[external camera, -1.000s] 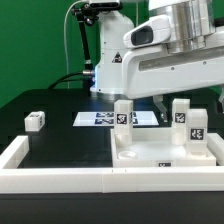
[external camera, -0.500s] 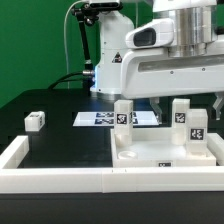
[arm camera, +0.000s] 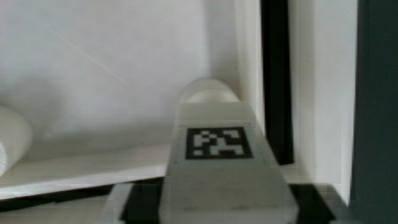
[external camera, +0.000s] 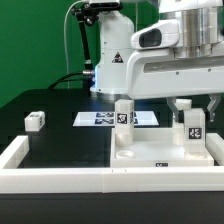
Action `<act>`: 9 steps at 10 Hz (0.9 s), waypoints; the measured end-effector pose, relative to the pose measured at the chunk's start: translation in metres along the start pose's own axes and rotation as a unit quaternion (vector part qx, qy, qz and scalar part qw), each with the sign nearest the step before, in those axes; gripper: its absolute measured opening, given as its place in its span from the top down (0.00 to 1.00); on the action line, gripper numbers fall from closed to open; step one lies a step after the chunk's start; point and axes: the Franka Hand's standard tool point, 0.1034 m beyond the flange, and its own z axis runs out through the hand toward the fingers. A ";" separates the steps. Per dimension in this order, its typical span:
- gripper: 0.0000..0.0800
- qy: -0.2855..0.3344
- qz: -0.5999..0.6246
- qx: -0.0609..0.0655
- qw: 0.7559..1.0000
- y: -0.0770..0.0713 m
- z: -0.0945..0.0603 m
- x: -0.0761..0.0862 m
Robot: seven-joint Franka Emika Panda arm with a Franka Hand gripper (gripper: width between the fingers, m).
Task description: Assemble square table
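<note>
The square tabletop [external camera: 150,152] lies rim up against the front rail. Three leg blocks stand on it: one at the exterior view's left [external camera: 124,113], one at the front right [external camera: 195,125], and one behind that [external camera: 183,106]. My gripper [external camera: 185,99] has come down over the front right leg. In the wrist view the tagged leg [arm camera: 217,140] fills the space between my gripper's [arm camera: 210,206] dark pads, which lie against both its sides with no gap showing. A further leg [external camera: 35,121] lies loose on the black table at the left.
The marker board [external camera: 98,118] lies flat behind the tabletop. A long white rail [external camera: 60,180] borders the front and left of the black surface. The arm's white body [external camera: 170,65] hangs over the right half of the scene.
The jaws have narrowed around the front right leg, and the hand has come down slightly. The tabletop and its legs have shifted slightly.
</note>
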 end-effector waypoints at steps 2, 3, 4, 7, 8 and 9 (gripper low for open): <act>0.64 0.000 0.005 0.000 1.000 0.000 0.000 0.000; 0.64 0.000 0.011 0.000 1.000 0.000 0.000 0.000; 0.64 0.000 0.052 0.001 0.999 0.000 0.000 0.000; 0.64 0.001 0.157 0.006 0.988 -0.001 0.001 -0.001; 0.64 0.007 0.213 0.011 0.977 -0.002 0.001 0.000; 0.64 0.013 0.267 0.013 0.964 -0.004 0.002 0.000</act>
